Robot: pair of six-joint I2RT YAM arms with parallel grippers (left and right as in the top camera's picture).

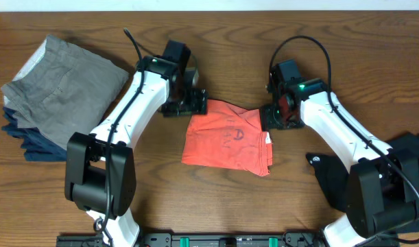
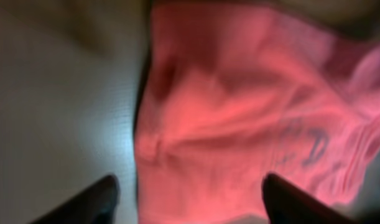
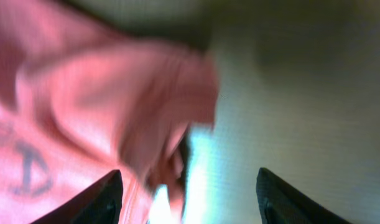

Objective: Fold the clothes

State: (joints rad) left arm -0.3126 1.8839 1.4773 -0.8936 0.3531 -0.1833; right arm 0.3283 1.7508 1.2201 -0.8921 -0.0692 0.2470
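The coral-red T-shirt [image 1: 228,140] lies folded on the tabletop [image 1: 216,199]. The left end effector [image 1: 188,104] sits at the shirt's far left corner and the right end effector [image 1: 272,116] at its far right corner. Both have their fingers spread apart and grip nothing. A stack of grey and navy clothes [image 1: 62,96] lies well left of the shirt, and a black garment [image 1: 329,180] lies to its right.

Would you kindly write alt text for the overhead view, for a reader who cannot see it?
A partly folded coral-red T-shirt lies in the middle of a wooden table, with the left hand at its top-left corner and the right hand at its top-right corner. A stack of grey and navy garments sits far left, and a black garment lies on the right.
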